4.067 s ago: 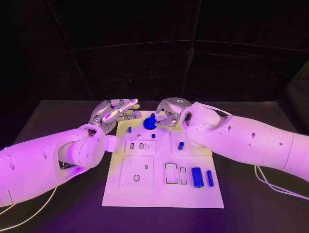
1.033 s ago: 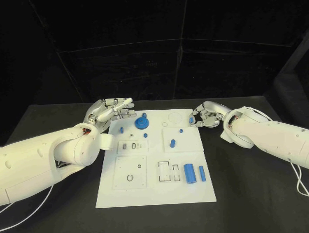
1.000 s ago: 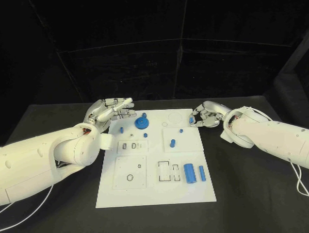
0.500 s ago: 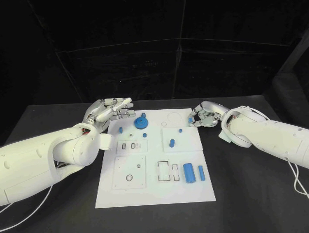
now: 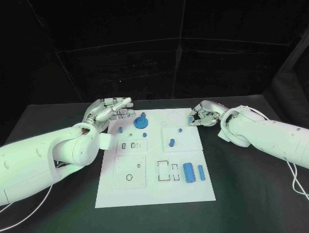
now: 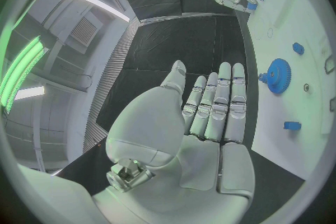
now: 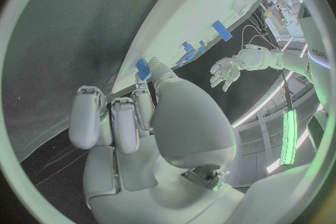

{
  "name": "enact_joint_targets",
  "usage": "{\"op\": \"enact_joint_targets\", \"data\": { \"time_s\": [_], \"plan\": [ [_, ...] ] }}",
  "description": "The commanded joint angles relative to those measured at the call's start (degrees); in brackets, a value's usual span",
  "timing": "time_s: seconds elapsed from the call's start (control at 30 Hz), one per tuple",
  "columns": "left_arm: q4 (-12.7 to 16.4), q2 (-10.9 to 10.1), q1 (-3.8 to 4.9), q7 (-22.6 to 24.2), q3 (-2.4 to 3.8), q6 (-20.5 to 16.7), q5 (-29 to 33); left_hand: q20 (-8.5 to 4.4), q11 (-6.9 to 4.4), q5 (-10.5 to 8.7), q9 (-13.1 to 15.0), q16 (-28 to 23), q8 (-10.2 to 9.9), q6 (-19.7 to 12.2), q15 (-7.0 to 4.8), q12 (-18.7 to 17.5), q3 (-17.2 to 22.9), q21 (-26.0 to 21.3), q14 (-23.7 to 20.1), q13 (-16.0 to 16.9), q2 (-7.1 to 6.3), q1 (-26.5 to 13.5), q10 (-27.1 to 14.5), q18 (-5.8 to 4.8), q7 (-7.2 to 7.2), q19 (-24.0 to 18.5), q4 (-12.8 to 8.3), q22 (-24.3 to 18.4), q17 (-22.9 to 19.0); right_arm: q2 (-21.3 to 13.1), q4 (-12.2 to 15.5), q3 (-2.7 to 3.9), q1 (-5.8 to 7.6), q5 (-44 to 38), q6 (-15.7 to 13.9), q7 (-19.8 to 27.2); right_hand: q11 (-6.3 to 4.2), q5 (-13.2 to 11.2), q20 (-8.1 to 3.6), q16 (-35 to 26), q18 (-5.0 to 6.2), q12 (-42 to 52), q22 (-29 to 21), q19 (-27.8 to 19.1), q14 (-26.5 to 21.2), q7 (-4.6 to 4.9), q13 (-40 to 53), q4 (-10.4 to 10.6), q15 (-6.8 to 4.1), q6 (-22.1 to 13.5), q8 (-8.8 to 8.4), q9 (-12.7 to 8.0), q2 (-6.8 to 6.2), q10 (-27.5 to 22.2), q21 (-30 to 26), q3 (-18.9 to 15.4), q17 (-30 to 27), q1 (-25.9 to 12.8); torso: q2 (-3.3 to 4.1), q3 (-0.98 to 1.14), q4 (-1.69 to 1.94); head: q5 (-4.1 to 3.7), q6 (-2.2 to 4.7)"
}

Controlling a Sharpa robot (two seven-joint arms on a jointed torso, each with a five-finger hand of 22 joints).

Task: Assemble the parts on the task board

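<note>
Presently, item: small blue part [image 5: 190, 119], pinched at the fingertips of the right hand [image 5: 202, 118], which hangs at the far right edge of the task board [image 5: 154, 191]. Appearance: short, blocky, mostly hidden by the fingers; its long axis cannot be told. Relation governing the next move, by judgement: the board's open seats lie just beside the right hand toward the board's middle, so this hand is the nearer one. Left hand [image 5: 106, 111]: flat, fingers straight and together, empty, beside the far left corner near the blue gear [image 5: 141, 122]. Tabletop [image 5: 266, 204]: black.
</note>
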Motion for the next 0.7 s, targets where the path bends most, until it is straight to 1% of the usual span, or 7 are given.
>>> {"op": "enact_joint_targets", "data": {
  "time_s": [0.03,0.13,0.27,0.33,0.53,0.63,0.7],
  "plan": [
    [0.0,0.1,0.08,0.4,0.06,0.7,-0.3,0.00,-0.06,0.29,0.0,-0.4,-0.3,-0.4,0.12,-0.4,0.0,-0.3,-0.2,-0.1,0.33,0.2,-0.2,0.71,0.16,0.3,-0.2,-0.1,0.0,-0.2,0.7,0.03,0.06,-0.9,-3.9,-1.3,-0.48,0.0,-0.48,0.4,-0.33,0.4,0.1,-0.1,5.0,-0.15,2.6,-0.1,-0.54,0.5,0.48,0.2,1.10,0.2,0.3,0.5,10.3,0.5,0.00,0.03,0.07,-0.09,0.13],
    [0.0,0.1,0.08,0.4,0.06,0.6,-0.3,0.00,-0.06,0.29,0.0,-0.4,-0.3,-0.4,0.12,-0.4,0.0,-0.3,-0.2,-0.1,0.33,0.2,-0.2,0.71,0.16,0.3,-0.2,-0.1,0.0,-0.4,1.5,0.04,0.07,-0.9,-5.3,-1.9,-0.59,-0.2,-0.60,0.4,-0.37,0.5,0.3,0.0,5.0,-0.27,2.7,-0.2,-0.64,0.8,0.62,0.2,1.30,0.3,0.4,0.8,10.4,0.6,-0.04,0.00,0.04,-0.13,0.12],
    [0.2,0.0,0.08,0.5,0.06,0.6,-0.3,0.00,-0.06,0.29,0.0,-0.4,-0.3,-0.4,0.12,-0.4,0.0,-0.3,-0.2,-0.1,0.33,0.2,-0.2,0.71,0.16,0.3,-0.2,-0.1,0.0,-0.6,3.3,0.05,0.08,-1.1,-7.1,-3.2,-0.75,-2.1,-0.83,0.6,-0.42,0.5,0.5,0.1,5.1,-0.43,2.8,-0.1,-0.82,1.1,0.68,0.2,1.64,0.4,0.5,1.3,10.7,0.1,-0.04,-0.08,-0.01,-0.13,0.57],
    [0.3,-0.1,0.08,0.5,0.06,0.5,-0.3,0.00,-0.06,0.29,0.0,-0.4,-0.3,-0.4,0.12,-0.4,0.0,-0.3,-0.2,-0.1,0.34,0.2,-0.2,0.71,0.16,0.3,-0.2,-0.1,0.1,-0.8,4.5,0.05,0.09,-1.3,-7.8,-3.6,-0.76,-2.4,-0.86,0.6,-0.43,0.5,0.6,0.1,5.1,-0.43,2.7,0.0,-0.84,1.0,0.66,0.2,1.71,0.4,0.5,1.4,10.7,0.0,-0.06,-0.04,-0.02,-0.11,0.64],
    [0.6,-0.2,0.11,0.5,0.06,0.4,-0.3,0.00,-0.06,0.29,0.0,-0.4,-0.3,-0.4,0.12,-0.4,0.0,-0.4,-0.2,-0.1,0.35,0.2,-0.2,0.71,0.17,0.3,-0.2,-0.1,0.1,-1.4,9.4,0.07,0.12,-2.0,-9.2,-4.5,-0.71,-2.0,-0.90,0.6,-0.46,0.5,0.7,0.2,5.1,-0.34,2.8,0.0,-0.84,0.7,0.39,0.1,1.38,0.5,0.6,1.4,10.8,-0.4,-0.11,-0.15,0.05,-0.20,0.98],
    [0.5,-0.2,0.12,0.5,0.06,0.3,-0.3,0.00,-0.06,0.29,0.0,-0.4,-0.3,-0.4,0.12,-0.4,0.0,-0.4,-0.2,-0.1,0.36,0.2,-0.2,0.72,0.16,0.3,-0.2,-0.1,0.1,-1.6,12.3,0.08,0.14,-2.6,-9.7,-5.0,-0.70,-1.9,-0.90,0.6,-0.47,0.4,0.8,0.2,5.1,-0.31,2.7,0.0,-0.83,0.6,0.32,0.0,1.33,0.5,0.6,1.4,10.8,-0.4,-0.37,-0.26,0.09,0.16,0.62],
    [0.4,-0.1,0.12,0.5,0.06,0.2,-0.3,0.00,-0.06,0.29,0.0,-0.4,-0.3,-0.4,0.12,-0.4,0.0,-0.4,-0.2,-0.1,0.36,0.2,-0.2,0.72,0.16,0.3,-0.2,-0.1,0.1,-1.7,14.5,0.09,0.15,-3.7,-10.0,-5.4,-0.66,-1.6,-0.90,0.6,-0.47,0.4,0.8,0.2,5.1,-0.26,2.7,0.0,-0.81,0.5,0.22,0.0,1.15,0.4,0.6,1.4,10.7,-0.5,-0.51,-0.33,0.20,0.15,0.68]
  ]
}}
